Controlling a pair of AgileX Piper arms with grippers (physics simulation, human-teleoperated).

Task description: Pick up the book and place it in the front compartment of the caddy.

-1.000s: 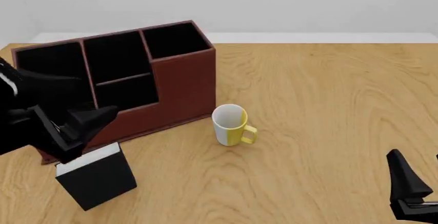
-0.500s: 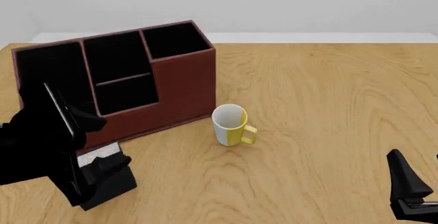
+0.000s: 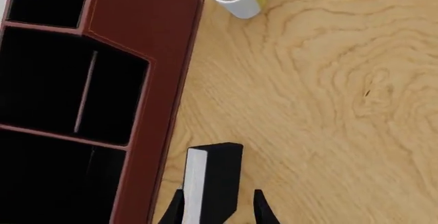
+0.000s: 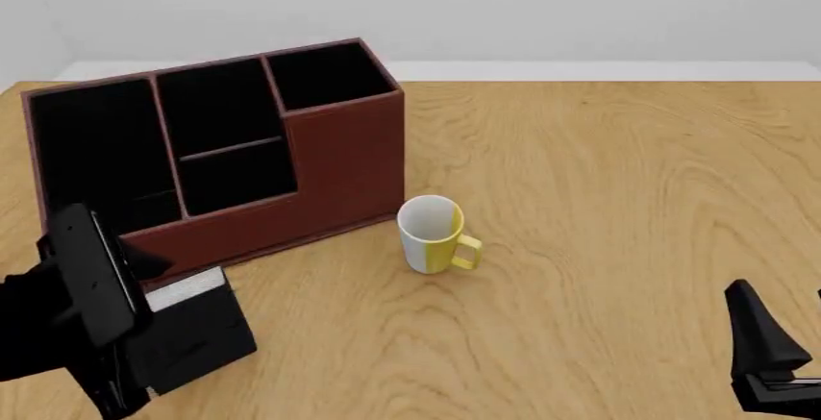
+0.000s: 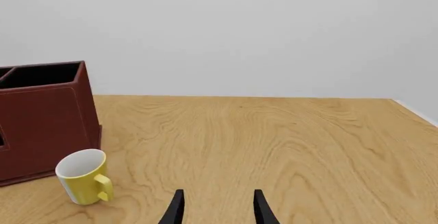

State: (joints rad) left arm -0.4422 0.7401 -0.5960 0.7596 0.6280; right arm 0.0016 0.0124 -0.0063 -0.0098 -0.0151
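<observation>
The black book (image 4: 199,329) with its white page edge (image 3: 196,183) stands on the table just in front of the caddy's low left end. My left gripper (image 3: 217,211) is down over it and open, one finger on each cover; a narrow gap shows beside one finger (image 3: 260,211). In the front view the left arm (image 4: 77,319) hides the book's left part. The reddish-brown caddy (image 4: 344,156) has black-lined compartments (image 3: 110,98) and stepped walls. My right gripper (image 5: 217,208) is open and empty, low at the near right (image 4: 767,358).
A white-and-yellow mug (image 4: 432,234) stands upright just right of the caddy's front corner, also in the right wrist view (image 5: 83,177). Bare wooden tabletop (image 4: 616,209) spreads to the right. The table's far edge meets a white wall.
My left arm has come down and toward the near edge, from in front of the caddy's wall to the book. Its fingers now straddle the book. The right arm has not moved.
</observation>
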